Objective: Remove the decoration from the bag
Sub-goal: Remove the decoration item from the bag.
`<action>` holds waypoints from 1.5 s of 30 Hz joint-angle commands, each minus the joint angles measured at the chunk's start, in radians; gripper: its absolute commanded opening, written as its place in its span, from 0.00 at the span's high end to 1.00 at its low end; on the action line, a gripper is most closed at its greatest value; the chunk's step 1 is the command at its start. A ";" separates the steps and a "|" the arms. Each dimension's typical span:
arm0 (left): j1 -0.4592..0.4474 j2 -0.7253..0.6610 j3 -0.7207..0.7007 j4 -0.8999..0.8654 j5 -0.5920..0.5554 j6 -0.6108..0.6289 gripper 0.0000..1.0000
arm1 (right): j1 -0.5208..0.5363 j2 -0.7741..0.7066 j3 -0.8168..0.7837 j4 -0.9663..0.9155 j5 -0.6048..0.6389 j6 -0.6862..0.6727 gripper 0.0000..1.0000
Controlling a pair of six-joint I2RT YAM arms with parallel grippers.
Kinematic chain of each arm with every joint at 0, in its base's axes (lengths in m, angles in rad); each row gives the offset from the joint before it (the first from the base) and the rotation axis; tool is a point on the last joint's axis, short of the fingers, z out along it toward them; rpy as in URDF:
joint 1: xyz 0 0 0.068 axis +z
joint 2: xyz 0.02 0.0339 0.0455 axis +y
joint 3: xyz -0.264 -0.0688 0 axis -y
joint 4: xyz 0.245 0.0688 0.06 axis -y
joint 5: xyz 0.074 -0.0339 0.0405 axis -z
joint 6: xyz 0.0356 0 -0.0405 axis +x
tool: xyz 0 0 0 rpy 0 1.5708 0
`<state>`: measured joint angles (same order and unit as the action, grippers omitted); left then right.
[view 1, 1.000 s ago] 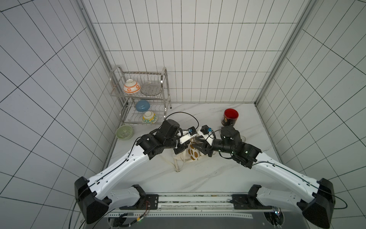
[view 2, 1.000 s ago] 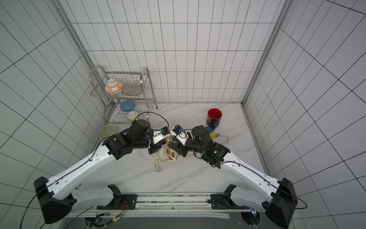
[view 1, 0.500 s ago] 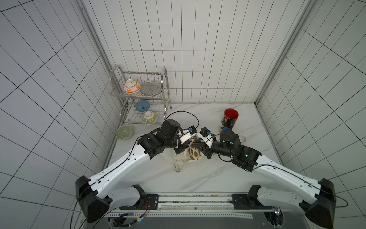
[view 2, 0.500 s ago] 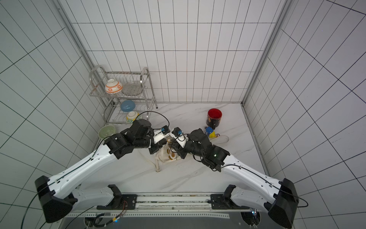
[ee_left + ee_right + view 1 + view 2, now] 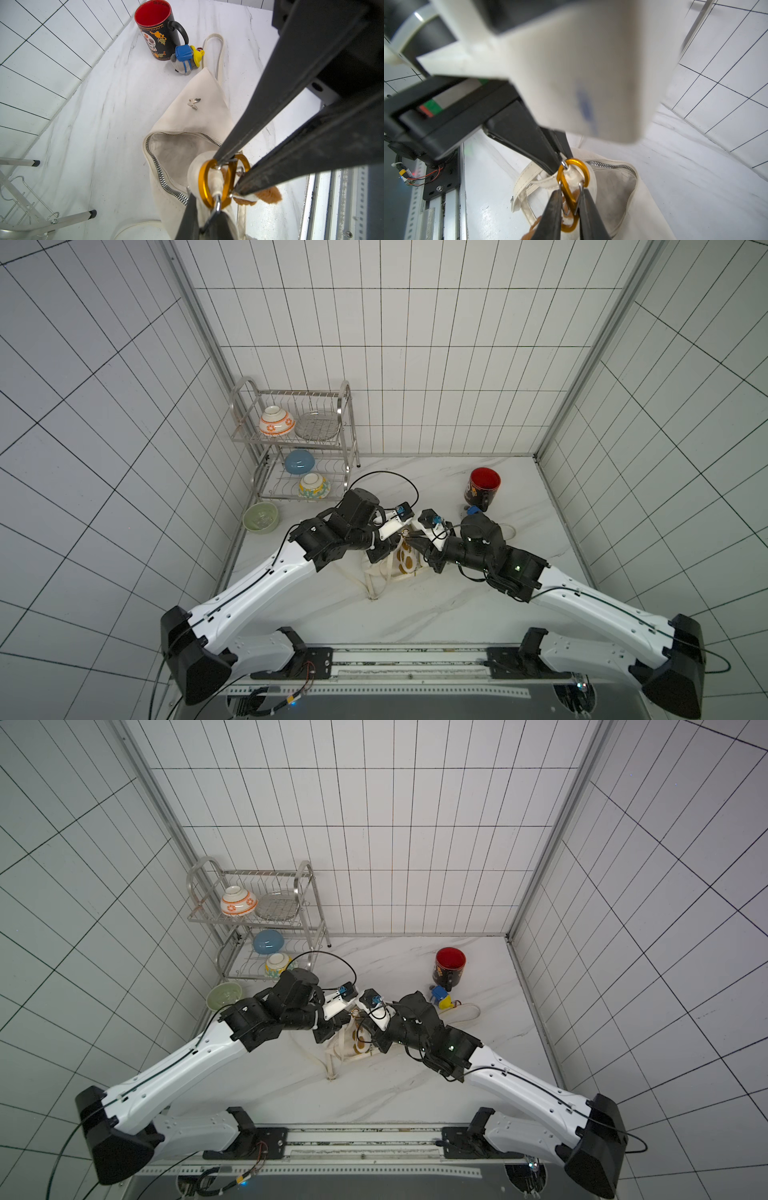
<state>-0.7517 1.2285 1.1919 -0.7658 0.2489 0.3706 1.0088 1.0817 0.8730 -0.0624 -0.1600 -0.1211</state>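
The bag (image 5: 193,124) is lying on the marble table (image 5: 93,135) between the two arms with its zip gaping open. One end is reaching toward the red-lined mug (image 5: 158,31) and the small blue-and-yellow toy (image 5: 184,55), and the other end is being held up off the surface. The left gripper (image 5: 561,163) is pinching tight on the bag's cream loop where the gold carabiner (image 5: 202,185) is threading through it. The right gripper (image 5: 571,192) is squeezing that carabiner between narrow-set jaws, one finger touching each side, while the brown plush decoration (image 5: 268,197) is hanging just beside it.
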 commanded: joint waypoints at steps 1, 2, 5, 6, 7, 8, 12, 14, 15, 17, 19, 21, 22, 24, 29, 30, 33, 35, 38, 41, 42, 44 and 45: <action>-0.016 0.010 0.043 -0.007 0.074 -0.005 1.00 | 0.015 -0.014 0.005 0.007 0.069 -0.037 0.82; -0.017 0.012 0.049 -0.013 0.079 -0.008 1.00 | 0.020 -0.013 0.006 0.003 0.077 -0.043 0.83; -0.017 0.021 0.065 -0.033 0.098 -0.019 1.00 | 0.021 -0.014 0.006 0.000 0.089 -0.056 0.83; -0.017 0.020 0.068 -0.040 0.102 -0.021 1.00 | 0.021 -0.013 0.006 -0.001 0.089 -0.063 0.84; -0.017 0.021 0.070 -0.047 0.105 -0.021 1.00 | 0.021 -0.012 0.009 -0.007 0.089 -0.071 0.84; -0.017 0.022 0.072 -0.056 0.110 -0.023 1.00 | 0.023 -0.012 0.012 -0.011 0.089 -0.079 0.85; -0.017 0.028 0.093 -0.094 0.137 -0.037 1.00 | 0.028 -0.009 0.020 -0.034 0.087 -0.120 0.90; -0.017 0.033 0.104 -0.107 0.147 -0.044 1.00 | 0.033 -0.006 0.029 -0.052 0.094 -0.144 0.92; -0.017 0.034 0.109 -0.112 0.152 -0.049 1.00 | 0.037 -0.004 0.032 -0.058 0.100 -0.156 0.93; -0.017 0.038 0.118 -0.125 0.163 -0.059 1.00 | 0.044 -0.001 0.036 -0.063 0.115 -0.172 0.94; -0.017 0.043 0.129 -0.137 0.174 -0.070 1.00 | 0.053 0.001 0.045 -0.067 0.128 -0.186 0.95; -0.018 0.049 0.140 -0.150 0.182 -0.079 1.00 | 0.063 0.005 0.051 -0.071 0.147 -0.204 0.97; -0.018 0.053 0.148 -0.161 0.184 -0.084 1.00 | 0.068 0.006 0.053 -0.073 0.157 -0.213 0.97; -0.018 0.058 0.165 -0.180 0.187 -0.088 1.00 | 0.072 0.005 0.057 -0.075 0.171 -0.223 0.99; -0.018 0.041 0.158 -0.187 0.159 -0.069 1.00 | 0.073 -0.017 0.041 -0.072 0.176 -0.208 0.96; -0.018 0.040 0.154 -0.188 0.151 -0.065 1.00 | 0.073 -0.021 0.039 -0.072 0.173 -0.199 0.95; -0.018 0.040 0.160 -0.202 0.157 -0.061 1.00 | 0.070 -0.034 0.033 -0.078 0.161 -0.174 0.89; -0.018 0.044 0.170 -0.211 0.172 -0.068 1.00 | 0.070 -0.030 0.042 -0.093 0.147 -0.156 0.84; -0.018 0.054 0.183 -0.208 0.204 -0.094 1.00 | 0.076 -0.022 0.048 -0.088 0.127 -0.128 0.81; -0.019 0.055 0.183 -0.183 0.224 -0.138 1.00 | 0.092 -0.021 0.040 -0.056 0.186 -0.124 0.78; -0.018 0.055 0.184 -0.178 0.230 -0.148 1.00 | 0.097 -0.023 0.037 -0.042 0.204 -0.126 0.78; -0.018 0.055 0.184 -0.168 0.230 -0.170 1.00 | 0.110 -0.023 0.035 -0.038 0.241 -0.141 0.79; -0.019 0.055 0.183 -0.165 0.234 -0.176 1.00 | 0.115 -0.024 0.030 -0.034 0.257 -0.147 0.78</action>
<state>-0.7517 1.2915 1.3354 -0.9836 0.3725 0.2337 1.1088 1.0599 0.8997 -0.1398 0.0151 -0.2687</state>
